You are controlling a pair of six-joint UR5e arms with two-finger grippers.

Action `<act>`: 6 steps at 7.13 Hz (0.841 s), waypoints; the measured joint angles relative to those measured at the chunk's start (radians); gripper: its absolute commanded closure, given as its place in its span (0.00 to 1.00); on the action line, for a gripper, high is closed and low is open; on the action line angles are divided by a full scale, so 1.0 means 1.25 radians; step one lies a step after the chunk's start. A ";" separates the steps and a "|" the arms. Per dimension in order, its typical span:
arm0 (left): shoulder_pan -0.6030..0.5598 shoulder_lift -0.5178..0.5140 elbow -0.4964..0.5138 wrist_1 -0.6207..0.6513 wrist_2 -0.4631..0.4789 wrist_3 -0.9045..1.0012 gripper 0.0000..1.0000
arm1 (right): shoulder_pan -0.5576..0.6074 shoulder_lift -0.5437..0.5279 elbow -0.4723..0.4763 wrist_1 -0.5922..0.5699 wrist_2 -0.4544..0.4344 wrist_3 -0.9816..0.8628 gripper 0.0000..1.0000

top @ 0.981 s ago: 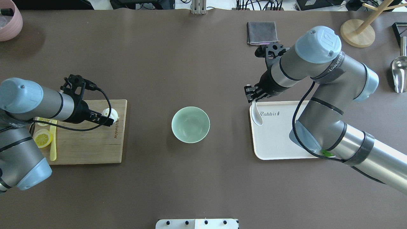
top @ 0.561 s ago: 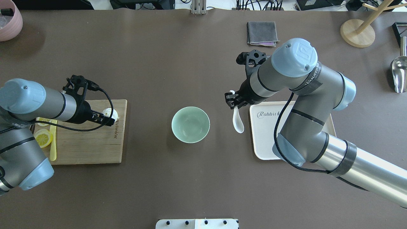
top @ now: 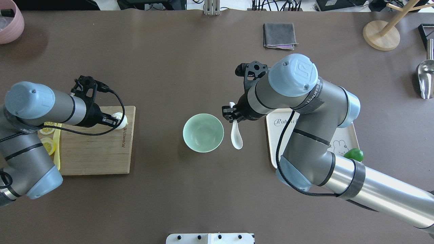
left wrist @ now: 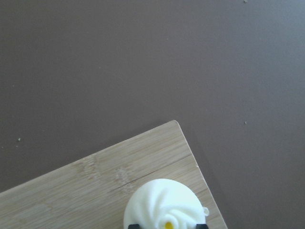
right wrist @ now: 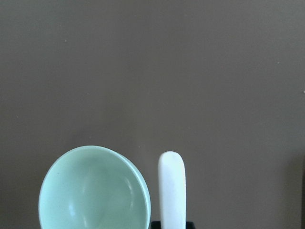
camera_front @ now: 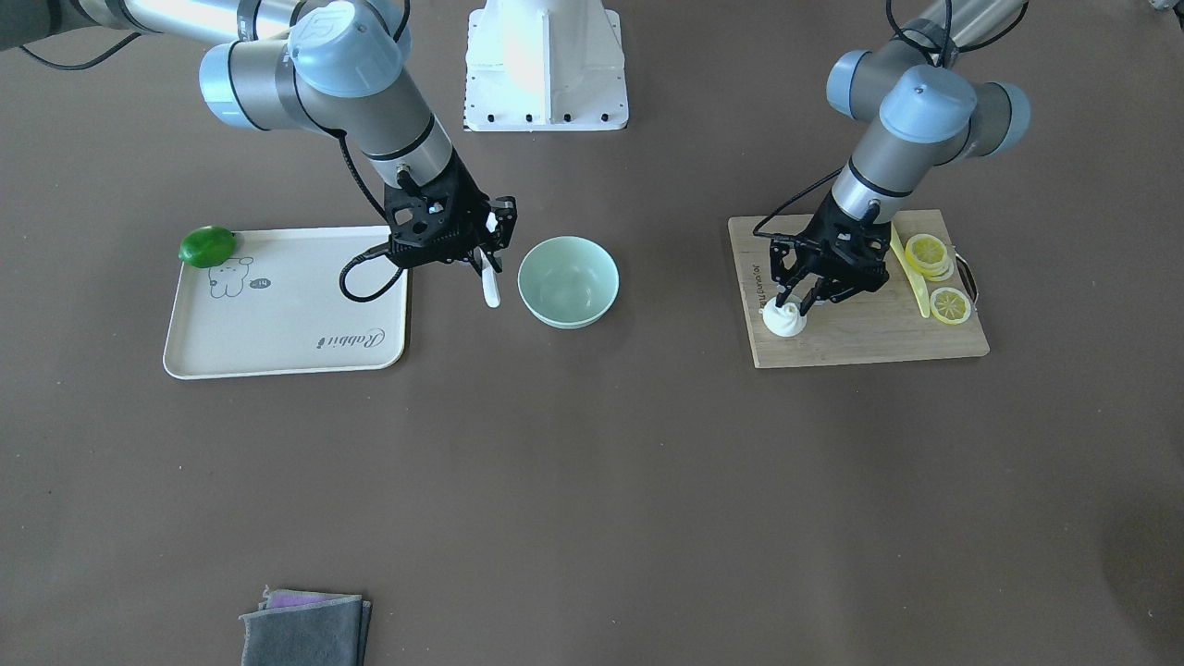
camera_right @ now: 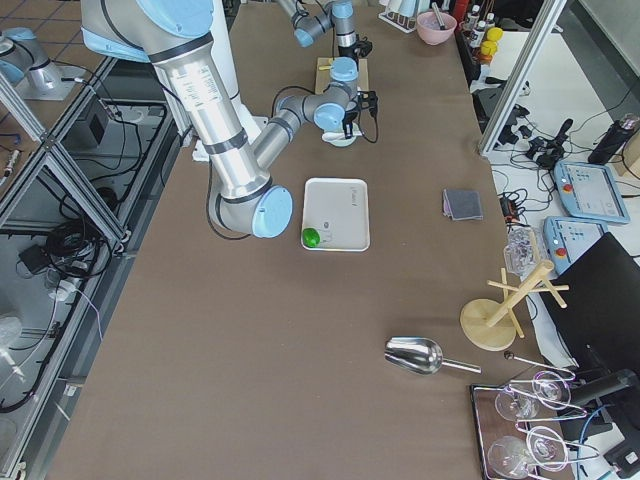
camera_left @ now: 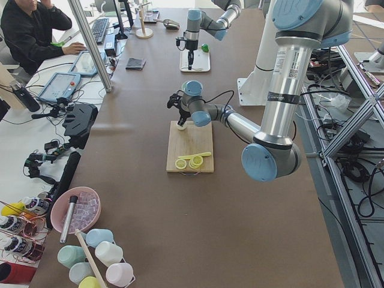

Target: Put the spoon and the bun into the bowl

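Note:
The mint-green bowl (top: 203,133) stands empty at the table's middle and also shows in the front view (camera_front: 568,280). My right gripper (top: 232,113) is shut on the handle of the white spoon (top: 236,135), which hangs just right of the bowl's rim; the right wrist view shows the spoon (right wrist: 171,191) beside the bowl (right wrist: 93,191). The white pleated bun (top: 121,120) sits at the far right corner of the wooden cutting board (top: 95,152). My left gripper (top: 117,121) has its fingertips against both sides of the bun (left wrist: 164,202), which rests on the board.
Lemon slices (top: 47,145) and a yellow knife (top: 56,159) lie on the board's left part. The cream tray (camera_front: 277,324) with a green lime (camera_front: 207,246) lies under my right arm. A grey cloth (top: 279,35), wooden stand (top: 381,35) and metal scoop (top: 425,78) are farther off.
My right gripper has carried the spoon off the tray and leftward to the bowl's right side. My left gripper has shifted a little onto the bun.

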 measured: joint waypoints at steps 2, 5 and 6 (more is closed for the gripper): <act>-0.066 -0.008 -0.029 0.007 -0.069 0.000 1.00 | -0.025 0.049 -0.033 0.001 -0.033 0.042 1.00; -0.132 -0.021 -0.034 0.010 -0.148 0.002 1.00 | -0.080 0.100 -0.095 0.007 -0.107 0.100 1.00; -0.134 -0.026 -0.033 0.010 -0.151 0.002 1.00 | -0.097 0.101 -0.099 0.008 -0.118 0.114 1.00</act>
